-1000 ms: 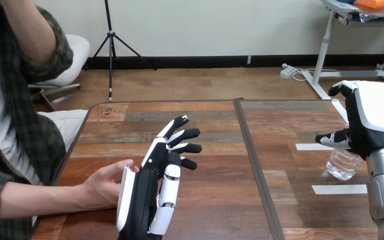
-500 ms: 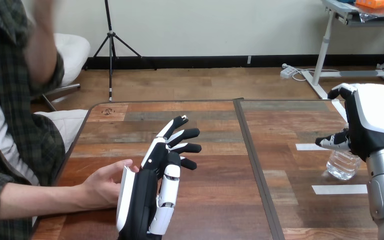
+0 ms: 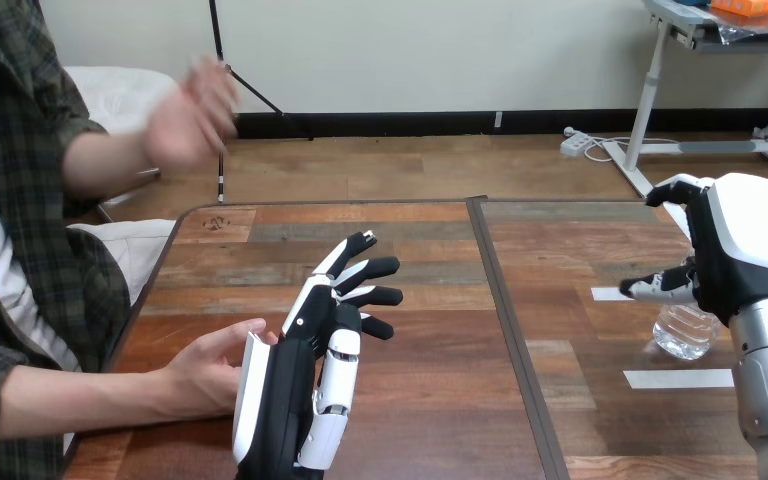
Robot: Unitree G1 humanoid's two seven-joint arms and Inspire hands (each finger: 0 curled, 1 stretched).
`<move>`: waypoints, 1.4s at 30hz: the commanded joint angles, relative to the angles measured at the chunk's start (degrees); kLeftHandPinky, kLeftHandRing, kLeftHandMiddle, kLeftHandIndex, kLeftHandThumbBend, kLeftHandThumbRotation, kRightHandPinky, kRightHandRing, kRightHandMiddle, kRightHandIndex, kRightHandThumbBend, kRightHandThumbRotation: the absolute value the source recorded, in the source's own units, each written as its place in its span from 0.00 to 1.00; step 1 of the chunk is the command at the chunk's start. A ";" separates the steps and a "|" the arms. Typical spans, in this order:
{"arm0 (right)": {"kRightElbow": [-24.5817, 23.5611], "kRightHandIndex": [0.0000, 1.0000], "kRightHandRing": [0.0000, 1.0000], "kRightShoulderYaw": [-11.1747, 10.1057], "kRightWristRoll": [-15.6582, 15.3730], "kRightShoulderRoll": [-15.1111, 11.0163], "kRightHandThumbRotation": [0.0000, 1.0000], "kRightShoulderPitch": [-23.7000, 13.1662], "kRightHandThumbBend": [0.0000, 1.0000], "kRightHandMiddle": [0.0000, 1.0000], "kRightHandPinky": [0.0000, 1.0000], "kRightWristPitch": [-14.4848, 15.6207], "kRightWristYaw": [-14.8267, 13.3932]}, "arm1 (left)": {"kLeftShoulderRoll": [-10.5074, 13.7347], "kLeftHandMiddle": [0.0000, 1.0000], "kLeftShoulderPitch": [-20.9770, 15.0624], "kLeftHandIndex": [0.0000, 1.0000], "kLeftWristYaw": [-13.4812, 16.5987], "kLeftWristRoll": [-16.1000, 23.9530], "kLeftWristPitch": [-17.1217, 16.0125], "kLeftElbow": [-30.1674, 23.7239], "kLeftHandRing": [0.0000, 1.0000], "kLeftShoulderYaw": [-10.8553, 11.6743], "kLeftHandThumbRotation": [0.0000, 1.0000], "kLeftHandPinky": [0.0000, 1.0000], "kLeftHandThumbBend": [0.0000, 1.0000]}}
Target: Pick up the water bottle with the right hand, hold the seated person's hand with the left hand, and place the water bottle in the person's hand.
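Zero steps done: R hand (image 3: 752, 250) fingers spread over water bottle (image 3: 684, 333), no grip; L hand (image 3: 295, 395) fingers straight beside person's hand (image 3: 203, 375) on bench (image 3: 440, 420)

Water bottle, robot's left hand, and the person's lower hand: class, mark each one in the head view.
water bottle (image 3: 684, 335), head view, on its clear lower body.
left hand (image 3: 285, 400), head view, on its black middle part.
person's lower hand (image 3: 205, 372), head view, on the middle of the hand.

Left hand (image 3: 302, 392) upright, straight-fingered; right hand (image 3: 740, 250) raised, loosely open.
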 commanded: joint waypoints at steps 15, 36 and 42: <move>-3.97 0.65 0.65 -2.10 12.20 1.86 0.00 -2.40 0.77 0.68 0.57 -4.34 3.02 | -0.63 0.76 -1.71 0.85 0.25 0.31 -0.66 -1.44 0.68 0.23 1.00 0.53 0.06; -4.51 0.63 0.63 -0.80 18.60 4.05 0.00 -0.38 0.74 0.67 0.57 -8.48 5.77 | -0.59 0.76 -1.81 0.85 0.13 0.14 -0.66 -1.51 0.68 0.20 1.00 0.53 0.08; -5.42 0.63 0.64 -0.12 17.91 4.54 0.00 0.20 0.73 0.68 0.58 -8.58 5.81 | -0.52 0.76 -1.87 0.85 0.24 0.34 -0.72 -1.52 0.68 0.35 1.00 0.53 0.08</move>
